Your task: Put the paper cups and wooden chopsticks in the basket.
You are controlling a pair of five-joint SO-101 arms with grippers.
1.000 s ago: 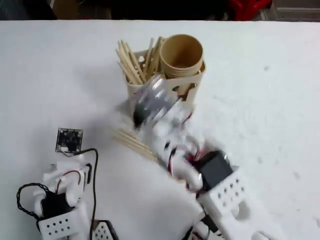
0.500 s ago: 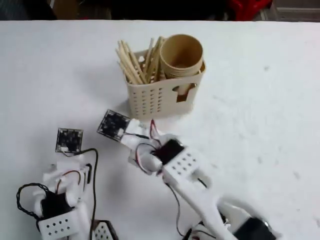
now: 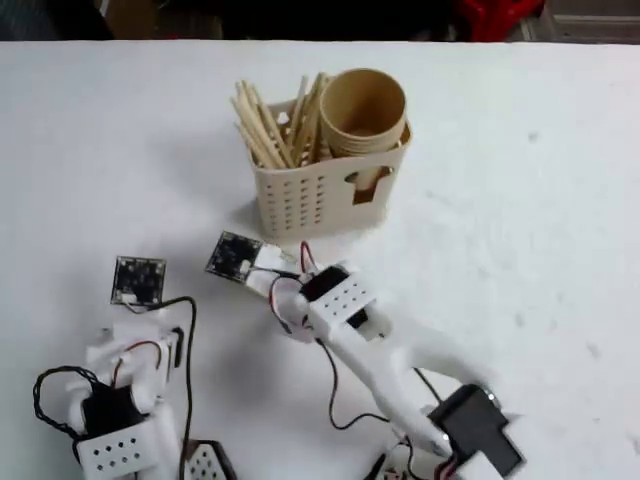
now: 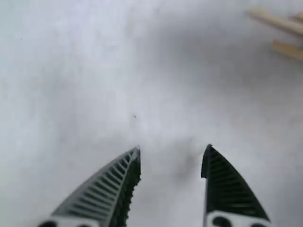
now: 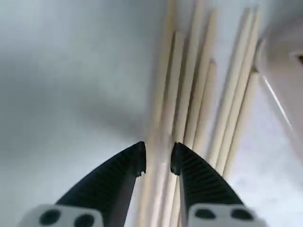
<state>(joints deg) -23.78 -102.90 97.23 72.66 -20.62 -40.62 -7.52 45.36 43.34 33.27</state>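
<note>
R arm bent low at mid-bench: right gripper [image 5: 157,158] fingers a narrow gap apart, just over loose pale wooden chopsticks [image 5: 194,94] lying on white bench [image 3: 520,150]. L arm folded near edge, left gripper [image 4: 172,150] fingers wide apart. Tan paper cups [image 3: 362,110] sit in cream slotted plastic basket [image 3: 325,195].

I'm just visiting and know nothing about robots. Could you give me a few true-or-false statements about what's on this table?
1. A paper cup stands in the basket. True.
2. Every chopstick is already in the basket. False: several chopsticks lie on the table, in front of the right gripper.
3. The left gripper is open above bare table. True.
4. The basket lies on its side. False: it stands upright.
</note>
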